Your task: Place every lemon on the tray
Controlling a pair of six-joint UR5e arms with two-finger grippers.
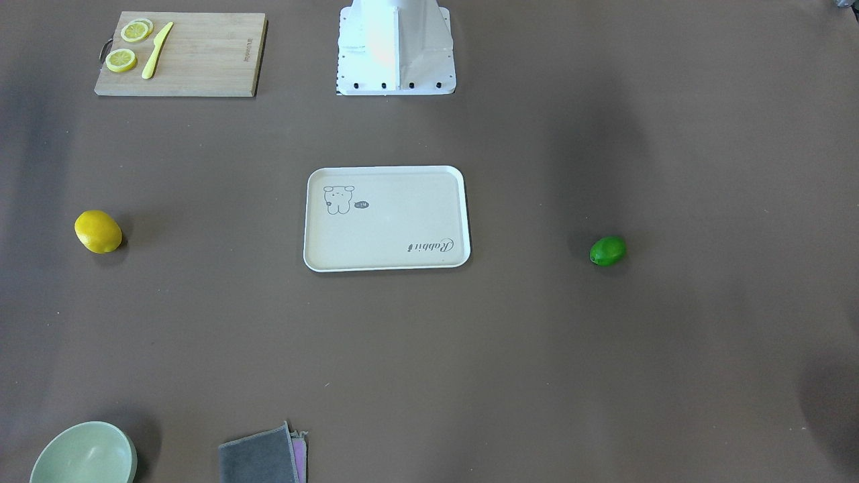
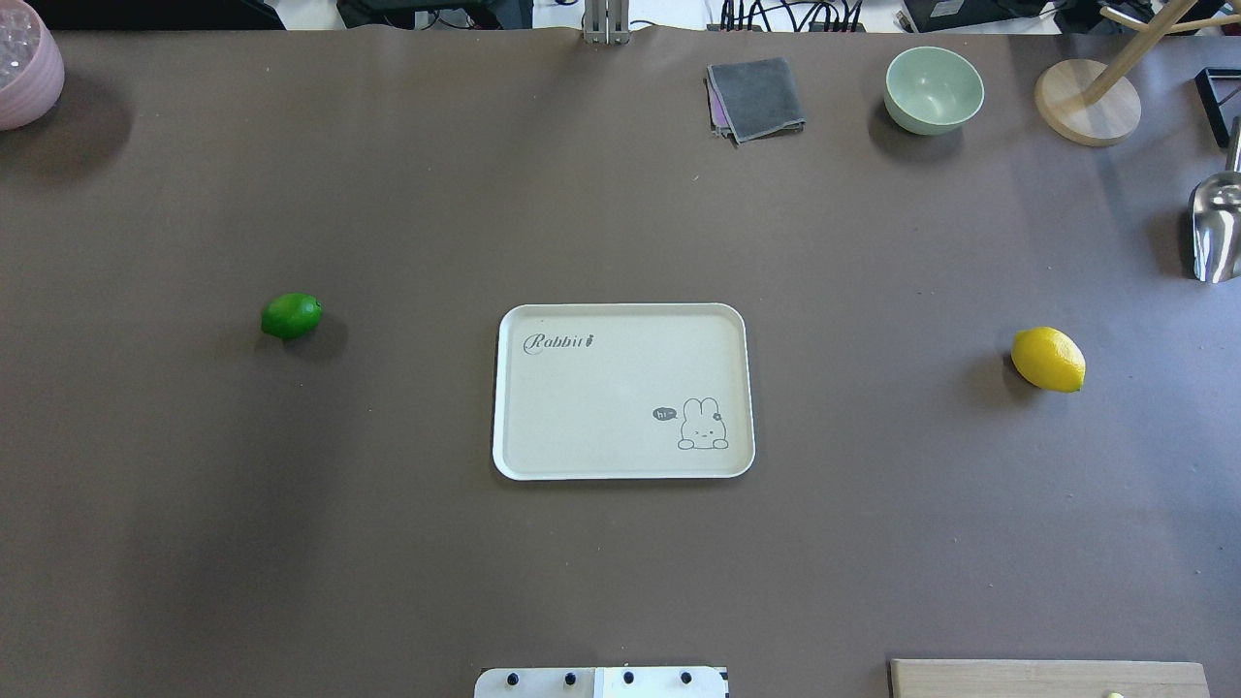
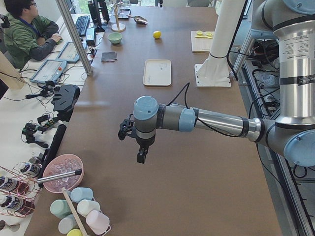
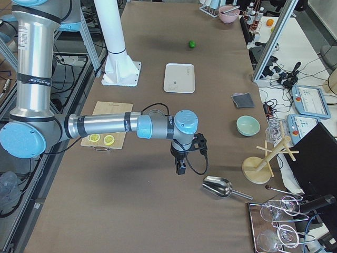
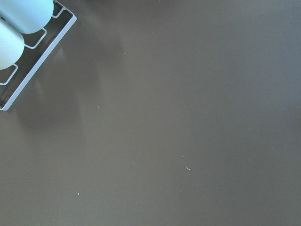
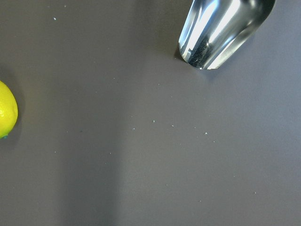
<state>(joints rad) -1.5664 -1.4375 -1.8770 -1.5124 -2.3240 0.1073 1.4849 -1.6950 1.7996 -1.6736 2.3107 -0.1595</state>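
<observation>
The cream tray [image 2: 601, 397] with the rabbit drawing lies at the table's middle with nothing on it; it also shows in the front view [image 1: 386, 228]. The yellow lemon [image 2: 1048, 360] lies on the table far to its right, and its edge shows in the right wrist view [image 6: 7, 115]. The green lemon [image 2: 291, 315] lies far to the tray's left. My left gripper [image 3: 141, 157] hovers over the table's left end; I cannot tell if it is open or shut. My right gripper [image 4: 181, 168] hovers over the right end, near the scoop; its state is unclear too.
A wooden cutting board [image 1: 201, 57] with lemon slices and a yellow knife sits near the robot's right. A green bowl [image 2: 933, 89], grey cloth [image 2: 756, 97], wooden stand [image 2: 1086, 102] and metal scoop [image 2: 1217, 228] stand far right. A pink bowl [image 2: 24, 63] is far left.
</observation>
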